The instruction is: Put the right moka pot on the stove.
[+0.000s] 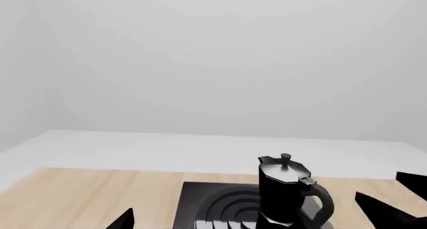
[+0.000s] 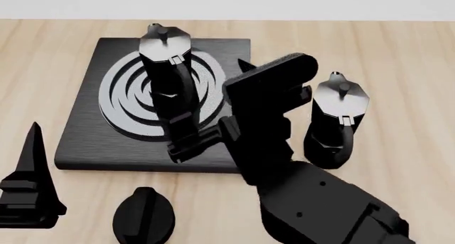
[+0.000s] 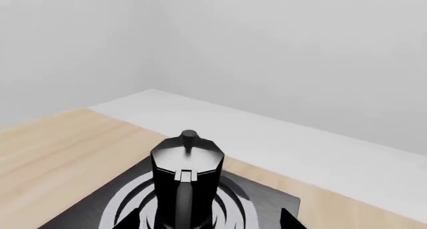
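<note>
— Head view: where's the right moka pot [image 2: 165,68]?
— Upright on the stove [image 2: 85,137], on its burner rings. The right gripper [image 3: 210,219] straddles its handle, jaws wide.
— And beyond?
— The other moka pot [image 2: 338,116] is on the table beside the stove; the left gripper [image 1: 250,213] is spread wide.

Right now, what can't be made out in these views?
1. Right gripper: in head view its own arm covers the jaws, and the right wrist view's lower edge cuts off all but the tips. Open, shut or touching the pot: cannot tell.
2. Pot's base on the stove: the arm hides it in head view, and both wrist views cut it off.
3. Left gripper: cut by the head view's edge. The left wrist view shows only tips, wide apart.
</note>
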